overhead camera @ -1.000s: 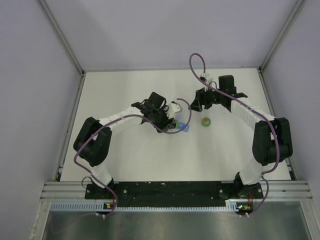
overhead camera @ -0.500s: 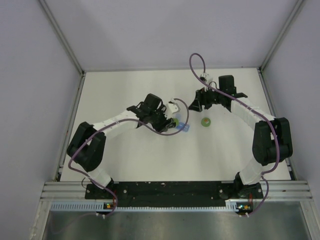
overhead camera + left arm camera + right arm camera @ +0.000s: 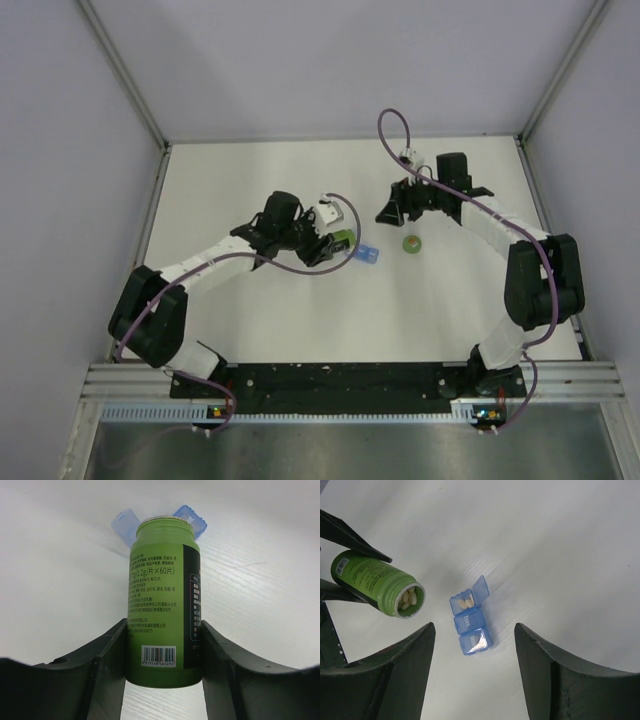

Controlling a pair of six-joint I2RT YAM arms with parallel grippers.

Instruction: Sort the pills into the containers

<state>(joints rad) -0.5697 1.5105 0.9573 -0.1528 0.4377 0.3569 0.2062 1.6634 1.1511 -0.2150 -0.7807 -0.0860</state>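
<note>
A white worktop (image 3: 250,320) fills the middle of the overhead view, and both arms reach across it toward its centre. The left arm (image 3: 205,262) stretches out low and to the right. The right arm (image 3: 500,225) bends back in from the far right side.

The left tool (image 3: 162,624) is clenched on a green bottle (image 3: 162,605), one finger pressed on each side of its lower body near the barcode. The bottle is uncapped and held tipped over, its mouth pointing toward the pill box. The right tool (image 3: 390,210) is released: its fingers stand wide apart with nothing between them, and it hangs above the worktop beyond the box and the cap.

The pill box (image 3: 470,620) lies flat on the worktop near the centre, just right of the bottle's mouth, with a strip of bare worktop between them in the right wrist view. It is translucent blue, a row of three square compartments. One end compartment has its lid (image 3: 480,587) standing open; the other two are closed and carry pale lettering.

A green cap (image 3: 411,243) sits on the worktop to the right of the box, apart from it.

A few pale oblong pills (image 3: 466,603) lie in the open compartment, and more show inside the bottle's mouth.
</note>
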